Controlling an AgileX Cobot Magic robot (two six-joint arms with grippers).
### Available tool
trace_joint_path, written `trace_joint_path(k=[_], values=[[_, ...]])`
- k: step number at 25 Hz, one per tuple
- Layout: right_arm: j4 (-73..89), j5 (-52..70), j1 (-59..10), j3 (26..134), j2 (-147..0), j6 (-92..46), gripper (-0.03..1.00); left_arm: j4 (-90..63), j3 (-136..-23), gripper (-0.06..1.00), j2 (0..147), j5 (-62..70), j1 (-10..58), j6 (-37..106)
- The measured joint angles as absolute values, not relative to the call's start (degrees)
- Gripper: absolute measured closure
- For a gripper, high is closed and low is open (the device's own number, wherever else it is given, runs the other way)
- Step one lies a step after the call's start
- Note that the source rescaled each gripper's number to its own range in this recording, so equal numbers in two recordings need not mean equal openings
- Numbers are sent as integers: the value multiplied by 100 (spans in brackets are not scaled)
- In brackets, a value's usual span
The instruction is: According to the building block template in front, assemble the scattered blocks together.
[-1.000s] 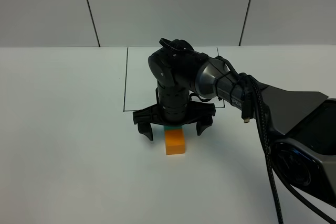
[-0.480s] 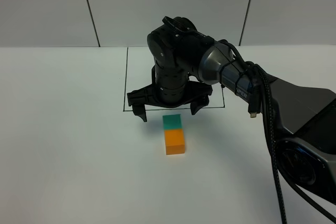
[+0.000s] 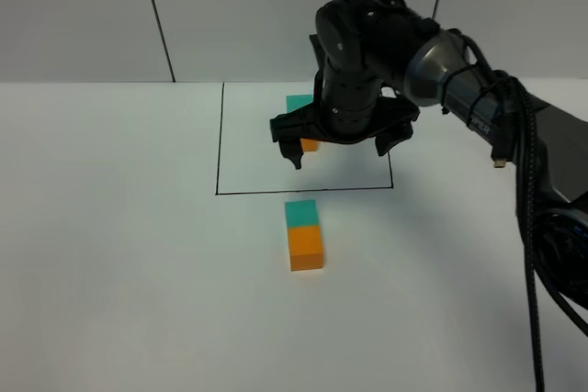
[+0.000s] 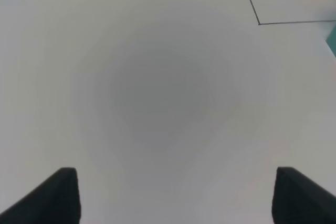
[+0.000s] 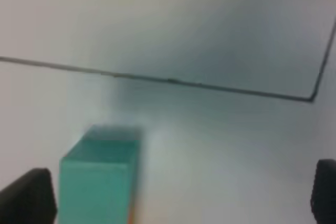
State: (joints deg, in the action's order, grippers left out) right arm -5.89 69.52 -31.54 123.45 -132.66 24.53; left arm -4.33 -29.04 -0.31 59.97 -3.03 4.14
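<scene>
Lifted clear now, right gripper [image 3: 339,140] up over the template [image 3: 300,104], fingers wide and empty. Teal [image 3: 301,213] and orange [image 3: 306,248] joined just outside the frame. Assembly looks done. Left gripper [image 4: 176,195] part open, idle.

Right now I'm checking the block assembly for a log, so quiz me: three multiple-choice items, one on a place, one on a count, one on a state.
1. The joined matte teal-and-orange cube pair lies:
A inside the thin black drawn rectangle
B just outside its near line
C against the wall

2. Matte orange cubes in the high view:
A one
B two
C four

3. The right black claw is:
A open, empty
B shut on a cube
C hidden

B: the pair sits just beyond the line.
B: one in the pair, one framed.
A: fingers spread, nothing between.
</scene>
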Motion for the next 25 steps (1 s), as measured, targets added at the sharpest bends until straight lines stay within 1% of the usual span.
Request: trace_joint_path(k=[5,10,21,25], values=[[-845,6959,-2776,12321,-13036,2130,-3,-433,-2904,27,-31,5997,-303,414],[-891,6954,-2189,11955,-12656,1751,-3,-433,-2904,27,-31,5997,-303,414],[-768,6953,-650,10734,-11682,950,-3,-433,-2904,27,-31,5997,-303,414],[-756,6957,-274,10114,-11170,507,-3,-433,-2904,27,-31,5997,-303,414]])
